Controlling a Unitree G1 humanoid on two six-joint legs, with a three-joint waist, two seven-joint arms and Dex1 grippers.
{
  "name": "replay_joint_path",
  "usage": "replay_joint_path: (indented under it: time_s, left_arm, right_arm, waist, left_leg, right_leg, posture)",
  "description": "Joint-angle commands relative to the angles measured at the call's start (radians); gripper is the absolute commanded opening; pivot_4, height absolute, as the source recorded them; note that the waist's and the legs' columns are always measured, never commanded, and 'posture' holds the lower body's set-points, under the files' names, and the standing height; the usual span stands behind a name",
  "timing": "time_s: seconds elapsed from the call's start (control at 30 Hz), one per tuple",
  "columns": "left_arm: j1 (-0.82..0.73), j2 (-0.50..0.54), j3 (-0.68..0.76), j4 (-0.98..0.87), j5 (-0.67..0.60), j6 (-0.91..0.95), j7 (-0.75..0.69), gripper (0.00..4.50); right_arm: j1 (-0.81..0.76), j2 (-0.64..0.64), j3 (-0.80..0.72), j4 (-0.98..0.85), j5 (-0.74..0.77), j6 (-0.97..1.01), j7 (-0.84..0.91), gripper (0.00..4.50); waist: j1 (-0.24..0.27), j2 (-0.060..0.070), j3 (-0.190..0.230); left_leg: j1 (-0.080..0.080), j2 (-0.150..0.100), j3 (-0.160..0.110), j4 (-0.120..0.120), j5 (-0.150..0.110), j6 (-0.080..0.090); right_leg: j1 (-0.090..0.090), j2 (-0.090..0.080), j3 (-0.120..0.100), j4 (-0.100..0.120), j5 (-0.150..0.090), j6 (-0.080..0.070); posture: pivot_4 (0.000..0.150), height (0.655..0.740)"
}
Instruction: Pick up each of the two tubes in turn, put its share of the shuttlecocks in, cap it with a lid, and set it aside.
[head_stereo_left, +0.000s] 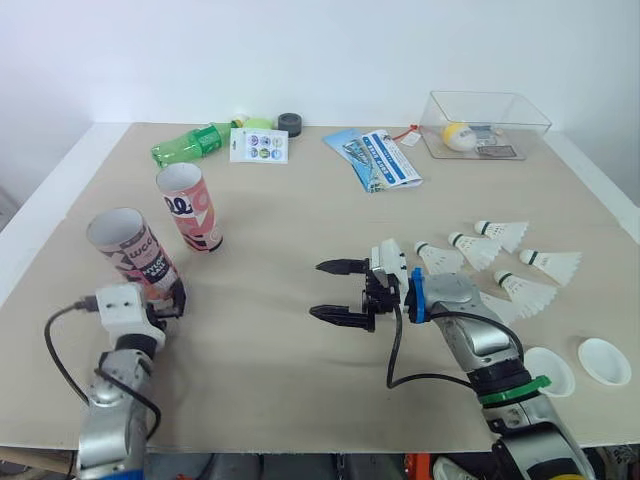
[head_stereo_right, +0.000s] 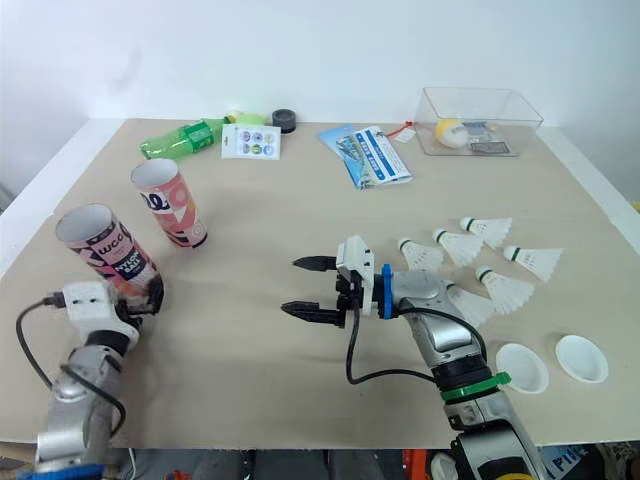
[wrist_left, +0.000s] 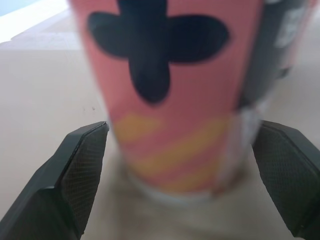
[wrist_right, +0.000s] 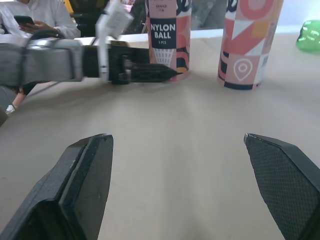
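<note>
Two patterned pink tubes stand open-topped on the left of the table: the near tube (head_stereo_left: 135, 255) and the far tube (head_stereo_left: 190, 205). My left gripper (head_stereo_left: 172, 298) is open, with its fingers (wrist_left: 82, 165) on either side of the near tube's base (wrist_left: 180, 100), very close to it. My right gripper (head_stereo_left: 340, 291) is open and empty over the table's middle, pointing left toward the tubes. Several white shuttlecocks (head_stereo_left: 525, 290) lie to its right. Two white lids (head_stereo_left: 548, 370) (head_stereo_left: 604, 360) rest near the front right edge.
Along the back lie a green bottle (head_stereo_left: 190, 143), a sticker card (head_stereo_left: 259, 145), a black roll (head_stereo_left: 290, 123), brochures (head_stereo_left: 372, 157) and a clear box (head_stereo_left: 485, 123) holding a ball. A seated person (wrist_right: 30, 17) is beyond the table's left side.
</note>
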Motion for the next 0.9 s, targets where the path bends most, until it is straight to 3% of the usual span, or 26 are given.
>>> replay_joint_path:
  time_s: [0.03, 0.53, 0.63, 0.9]
  left_arm:
    - [-0.022, 0.03, 0.029, 0.046, -0.035, 0.002, -0.041, 4.5]
    - [-0.04, 0.095, 0.005, 0.119, -0.059, 0.003, -0.175, 4.5]
    - [-0.042, 0.1, 0.004, 0.128, -0.063, -0.001, -0.189, 3.75]
    - [-0.006, 0.126, -0.007, 0.097, -0.054, -0.029, -0.237, 3.75]
  right_arm:
    - [0.002, -0.002, -0.029, -0.052, 0.027, 0.011, -0.005, 4.49]
    - [0.014, -0.012, -0.03, -0.055, 0.016, 0.002, -0.005, 4.49]
    - [0.012, -0.009, -0.03, -0.055, 0.017, 0.001, -0.006, 4.5]
    - [0.012, -0.013, -0.034, -0.058, 0.02, 0.005, -0.007, 4.5]
  waist:
    - [-0.001, 0.0, 0.0]
    - [0.0, 0.0, 0.0]
    - [0.0, 0.0, 0.0]
    - [0.0, 0.0, 0.0]
  left_leg:
    - [0.0, 0.0, 0.0, 0.0, 0.0, 0.0]
    - [0.001, 0.0, 0.0, 0.0, 0.0, 0.0]
    - [0.001, 0.0, 0.0, 0.0, 0.0, 0.0]
    - [0.001, 0.001, 0.0, 0.0, 0.0, 0.0]
  right_leg:
    - [0.0, 0.0, 0.0, 0.0, 0.0, 0.0]
    - [0.0, 0.0, 0.0, 0.0, 0.0, 0.0]
    - [0.0, 0.0, 0.0, 0.0, 0.0, 0.0]
    - [0.0, 0.0, 0.0, 0.0, 0.0, 0.0]
  posture:
    - [0.15, 0.74]
    - [0.15, 0.74]
    - [0.15, 0.74]
    - [0.15, 0.74]
